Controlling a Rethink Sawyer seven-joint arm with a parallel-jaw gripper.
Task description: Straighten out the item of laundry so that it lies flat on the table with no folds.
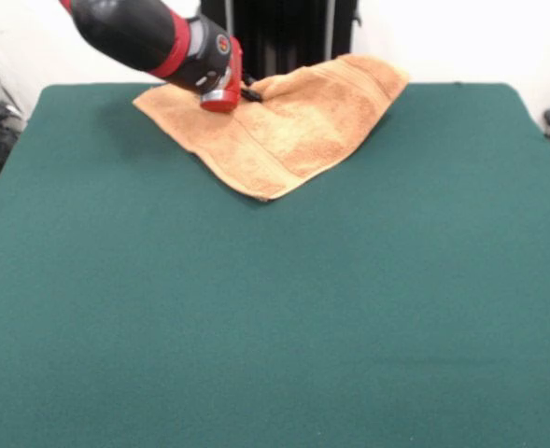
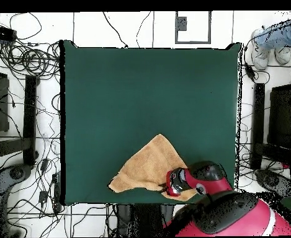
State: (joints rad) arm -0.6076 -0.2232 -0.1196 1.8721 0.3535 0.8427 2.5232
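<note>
The item of laundry (image 1: 298,131), an orange-tan terry towel, lies at the table's (image 1: 275,317) far side, one corner pointing toward the camera. A woven band runs along its near-left edge. Its far part looks rumpled and doubled over near the table's edge. My gripper (image 1: 246,93) comes down from the upper left onto the towel's far-left part, touching the cloth. In the overhead view the towel (image 2: 144,168) forms a rough triangle near the table's (image 2: 147,93) bottom edge, with the gripper (image 2: 172,180) at its lower right, where the arm hides part of the cloth.
The black pedestal (image 1: 279,33) stands just behind the towel. Cables (image 2: 26,62) lie on the floor at the left of the table. A person's legs and shoes (image 2: 273,38) show at the overhead view's top right corner.
</note>
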